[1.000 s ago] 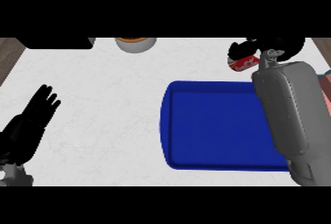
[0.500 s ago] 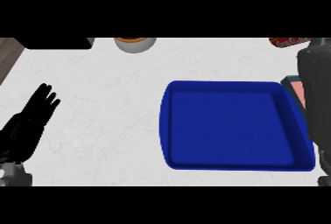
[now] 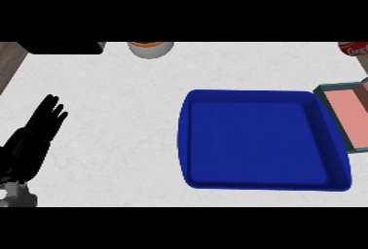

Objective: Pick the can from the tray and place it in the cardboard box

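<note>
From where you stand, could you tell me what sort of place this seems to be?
Probably a kitchen counter: a white marbled countertop holds a blue tray, a red can sits at the far right edge, and wood flooring shows at the left.

Left robot hand [image 3: 34, 136] open, fingers straight.

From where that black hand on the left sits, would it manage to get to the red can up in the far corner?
Probably not easily. The left hand rests open at the counter's left edge, while the can shows at the far right corner. The whole counter lies between them, and a couple of things stand along the far side.
</note>
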Controlling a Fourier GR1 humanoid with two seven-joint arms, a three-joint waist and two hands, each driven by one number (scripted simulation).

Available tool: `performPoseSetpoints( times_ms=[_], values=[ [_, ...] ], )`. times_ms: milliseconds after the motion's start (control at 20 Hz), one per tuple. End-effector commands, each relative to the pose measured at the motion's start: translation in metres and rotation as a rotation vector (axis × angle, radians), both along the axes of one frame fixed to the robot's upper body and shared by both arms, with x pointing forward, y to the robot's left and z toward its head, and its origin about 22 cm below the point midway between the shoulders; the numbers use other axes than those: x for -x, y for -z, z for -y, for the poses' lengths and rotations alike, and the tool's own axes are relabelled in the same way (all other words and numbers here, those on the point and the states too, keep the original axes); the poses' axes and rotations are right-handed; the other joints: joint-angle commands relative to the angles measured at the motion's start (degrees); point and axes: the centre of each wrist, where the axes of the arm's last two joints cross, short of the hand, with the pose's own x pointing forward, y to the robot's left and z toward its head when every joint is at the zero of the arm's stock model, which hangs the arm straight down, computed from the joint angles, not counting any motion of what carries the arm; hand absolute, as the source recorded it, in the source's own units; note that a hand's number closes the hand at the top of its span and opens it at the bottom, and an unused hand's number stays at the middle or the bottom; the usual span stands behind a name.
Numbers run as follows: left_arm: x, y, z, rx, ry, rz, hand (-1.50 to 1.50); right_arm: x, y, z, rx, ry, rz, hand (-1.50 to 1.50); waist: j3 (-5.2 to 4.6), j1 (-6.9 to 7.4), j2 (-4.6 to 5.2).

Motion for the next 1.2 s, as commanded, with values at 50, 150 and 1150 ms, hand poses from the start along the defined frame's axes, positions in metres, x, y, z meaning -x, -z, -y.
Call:
performPoseSetpoints(
  times_ms=[50,150,1150],
  values=[
    [-0.003,-0.001,0.013,-0.008,0.008,-0.005,0.0,-0.001,0.016,0.042,0.012,-0.013,0.016,1.5,0.02,0.1,0.11],
    [-0.002,-0.012,-0.009,-0.005,-0.013,-0.006,0.0,0.008,0.045,0.036,0.009,-0.035,0.014,1.5,0.02,-0.13,-0.01],
    [0.007,-0.022,0.007,0.013,0.018,0.001,0.0,0.014,0.172,0.135,-0.336,-0.019,-0.134,-1.5,0.06,0.41,0.07]
  ],
)
